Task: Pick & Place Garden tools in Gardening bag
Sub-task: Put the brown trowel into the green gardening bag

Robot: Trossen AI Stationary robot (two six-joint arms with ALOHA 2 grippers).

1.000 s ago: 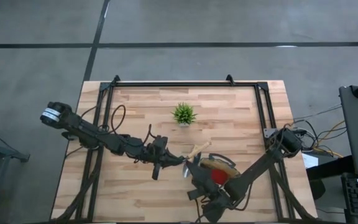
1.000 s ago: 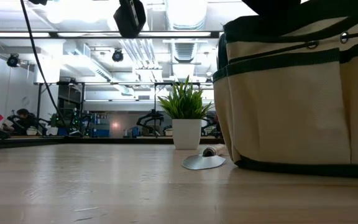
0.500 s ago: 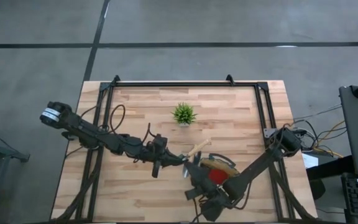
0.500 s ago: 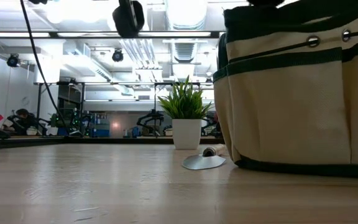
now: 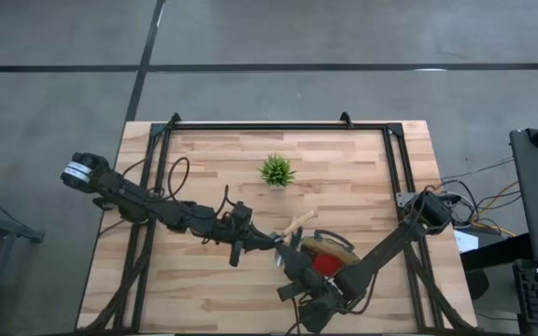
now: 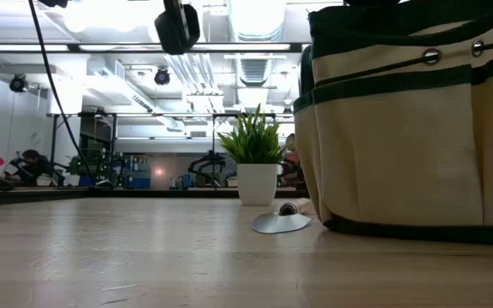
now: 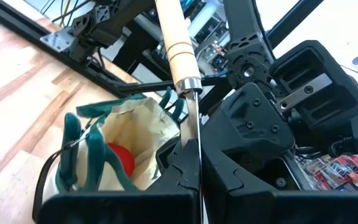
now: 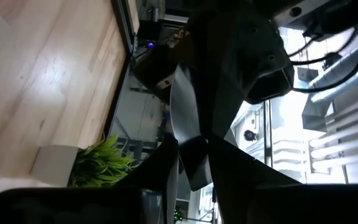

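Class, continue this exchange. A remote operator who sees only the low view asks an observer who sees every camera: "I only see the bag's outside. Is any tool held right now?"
Observer: Yes. The left gripper is shut on a trowel, with its wooden handle pointing away from the fingers.
Operator: Is anything in the bag?
Observer: A red item lies inside the gardening bag.
Operator: Where is the right gripper?
Observer: The right gripper is close beside the left one, at the bag's edge.
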